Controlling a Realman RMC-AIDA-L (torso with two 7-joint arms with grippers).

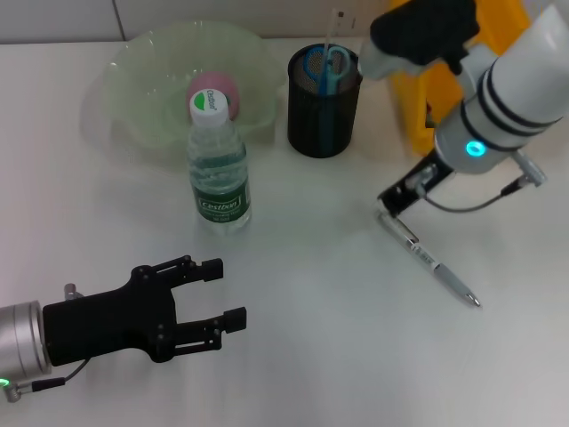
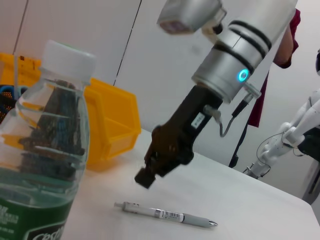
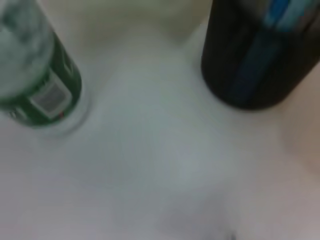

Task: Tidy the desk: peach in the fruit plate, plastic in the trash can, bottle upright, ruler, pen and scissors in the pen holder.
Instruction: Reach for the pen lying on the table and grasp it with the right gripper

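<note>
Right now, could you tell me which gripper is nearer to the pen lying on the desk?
The right gripper. It hangs just above the pen, at its upper end. The left gripper is far off across the table, in front of the bottle, fingers open.

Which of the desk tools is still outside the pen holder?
The pen, lying flat on the table under the right gripper; the scissors already stand inside the pen holder.

A white table (image 1: 311, 347) carries a green fruit plate (image 1: 133, 80) far left, an upright water bottle (image 1: 218, 169) before it, a black mesh pen holder (image 1: 324, 111) centre-far, a yellow bin (image 1: 418, 107) far right, and a pen (image 1: 431, 260) lying right.
</note>
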